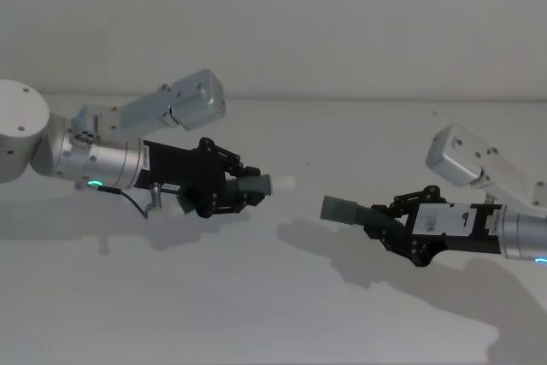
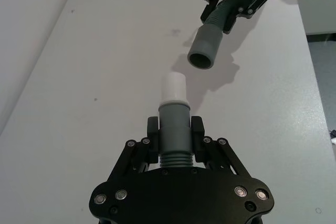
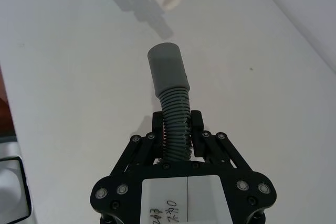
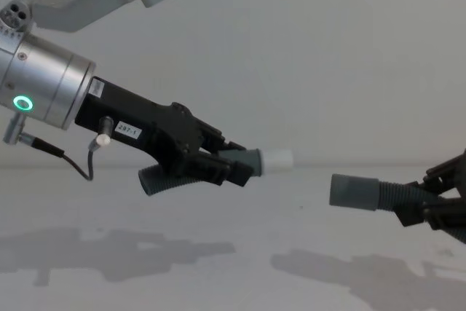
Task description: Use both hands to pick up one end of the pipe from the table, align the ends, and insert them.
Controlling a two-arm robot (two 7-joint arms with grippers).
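Observation:
Both pipe pieces hang in the air above the table [image 1: 214,297]. My left gripper [image 1: 244,187] is shut on the grey piece [image 2: 174,124] just above its ribbed bend. That piece's narrow white tip [image 1: 282,183] points toward the right arm. My right gripper [image 1: 389,220] is shut on the ribbed part of the other piece [image 3: 176,114]. Its smooth grey sleeve mouth [image 1: 340,208] faces the white tip. The two ends stay apart with a short gap between them. In the chest view the sleeve [image 4: 353,191] sits slightly lower than the white tip [image 4: 277,159].
The whitish table stretches flat under both arms, marked only by their shadows [image 1: 342,254]. A pale wall [image 1: 342,23] rises behind its far edge. A thin black cable [image 4: 69,162] loops under the left wrist.

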